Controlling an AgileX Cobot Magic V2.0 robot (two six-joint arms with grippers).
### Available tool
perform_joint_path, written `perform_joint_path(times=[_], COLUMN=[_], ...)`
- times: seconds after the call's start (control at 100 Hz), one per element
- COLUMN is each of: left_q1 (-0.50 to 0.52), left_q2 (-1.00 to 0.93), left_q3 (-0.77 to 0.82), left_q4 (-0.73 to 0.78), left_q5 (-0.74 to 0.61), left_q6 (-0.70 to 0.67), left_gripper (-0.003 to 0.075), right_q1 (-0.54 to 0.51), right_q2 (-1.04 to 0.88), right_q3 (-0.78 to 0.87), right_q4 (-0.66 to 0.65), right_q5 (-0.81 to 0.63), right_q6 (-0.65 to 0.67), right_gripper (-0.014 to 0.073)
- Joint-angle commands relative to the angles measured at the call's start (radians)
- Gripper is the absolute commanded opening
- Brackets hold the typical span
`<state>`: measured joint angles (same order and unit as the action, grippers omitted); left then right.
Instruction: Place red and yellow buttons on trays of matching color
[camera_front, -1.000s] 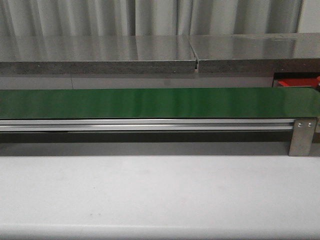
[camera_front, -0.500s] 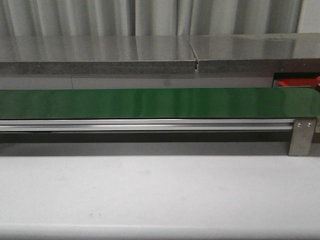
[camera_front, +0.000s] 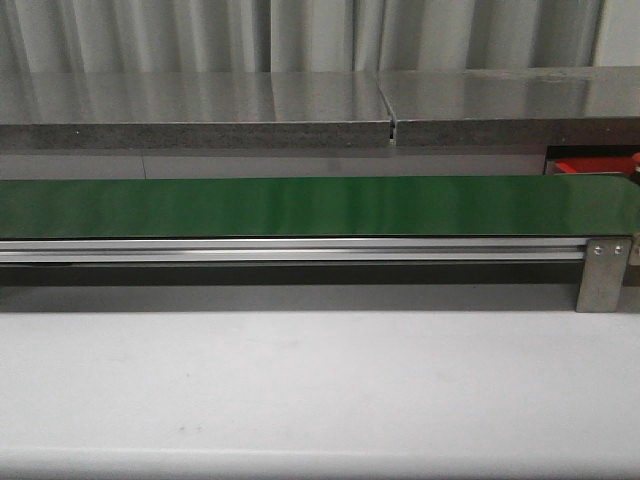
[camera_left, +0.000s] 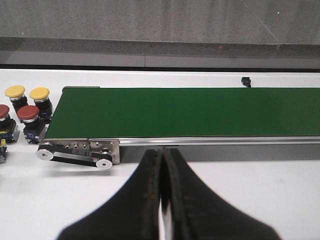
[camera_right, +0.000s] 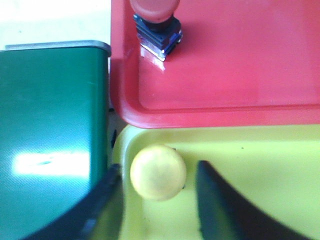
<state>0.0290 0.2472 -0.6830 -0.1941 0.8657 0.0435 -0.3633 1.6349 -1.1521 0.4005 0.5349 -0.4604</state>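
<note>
releasing yellow button (camera_right: 158, 172) onto yellow tray (camera_right: 250, 165): right gripper (camera_right: 156, 200) jaws wide, straddling it, seemingly clear. red button (camera_right: 155, 20) on red tray (camera_right: 240, 60) at 12 o'clock. left gripper (camera_left: 161, 165) jaws closed, empty, over table (camera_left: 250, 195). next likely: retreat without tipping button, fetch one of four buttons (camera_left: 25, 107) at belt (camera_left: 190, 111) end.

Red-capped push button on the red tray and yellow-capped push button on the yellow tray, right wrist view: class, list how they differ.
The red-capped push button shows its dark blue body; the yellow-capped push button shows only its round cap. Red sits clear of the right end effector; yellow lies between its open fingers. Both rest on matching-colour trays.
</note>
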Motion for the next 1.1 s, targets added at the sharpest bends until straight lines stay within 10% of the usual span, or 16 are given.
perform_joint_path(times=[0.0, 0.12, 1.09], left_q1=[-0.007, -0.007, -0.007], left_q2=[0.013, 0.013, 0.013], left_q3=[-0.023, -0.023, -0.023], left_q4=[-0.01, -0.01, -0.01], left_q5=[-0.072, -0.072, -0.108], left_q6=[-0.002, -0.002, -0.002], left_gripper=[-0.002, -0.002, -0.002], right_q1=[0.001, 0.035, 0.295], right_q2=[-0.107, -0.194, -0.888], right_q3=[0.015, 0.068, 0.541], right_q4=[0.011, 0.01, 0.018], right_q5=[-0.05, -0.088, -0.234], right_q6=[-0.037, -0.075, -0.087], right_gripper=[0.0129, -0.0076, -0.0067])
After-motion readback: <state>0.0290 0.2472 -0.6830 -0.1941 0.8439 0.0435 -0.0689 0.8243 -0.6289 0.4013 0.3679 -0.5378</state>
